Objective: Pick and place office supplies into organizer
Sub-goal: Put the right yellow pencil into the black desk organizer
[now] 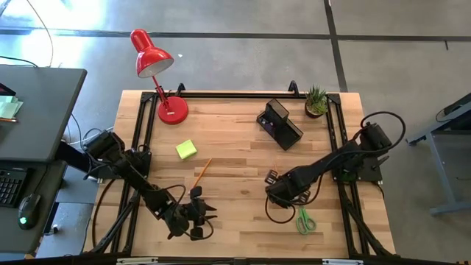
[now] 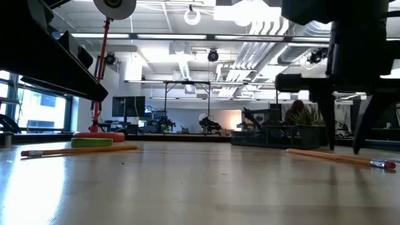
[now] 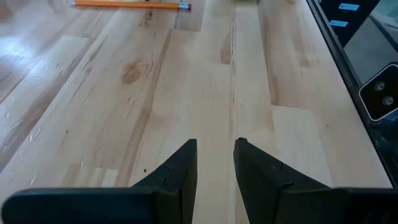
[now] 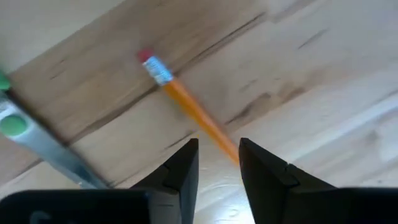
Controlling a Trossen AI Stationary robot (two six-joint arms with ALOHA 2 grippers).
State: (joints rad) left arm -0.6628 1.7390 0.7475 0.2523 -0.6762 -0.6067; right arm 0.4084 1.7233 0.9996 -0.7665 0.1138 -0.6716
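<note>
I have the right gripper [image 4: 217, 158] low over the front-right part of the tabletop [image 1: 235, 147], its two fingers a narrow gap apart and over the middle of an orange pencil [image 4: 186, 106]; in the right wrist view the pencil runs away from between the fingers to its pink eraser, and I cannot tell whether the fingers are pinching it or only bracketing it. Just beside that pencil lie the green-handled scissors [image 1: 305, 220], with their metal blade showing at the edge of the right wrist view. My left gripper [image 3: 216, 165] hangs over the front-left of the tabletop with its fingers also a narrow gap apart and nothing between them, only bare wood below. A second orange pencil [image 1: 202, 171] lies farther back from it, near the middle-left, and the yellow-green sticky-note block [image 1: 186, 149] sits just behind that. The black mesh organizer [image 1: 280, 123] stands toward the back right, well apart from both grippers, with the small potted plant [image 1: 316, 100] beside it at the back corner. The red desk lamp [image 1: 158, 73] stands at the back left.
</note>
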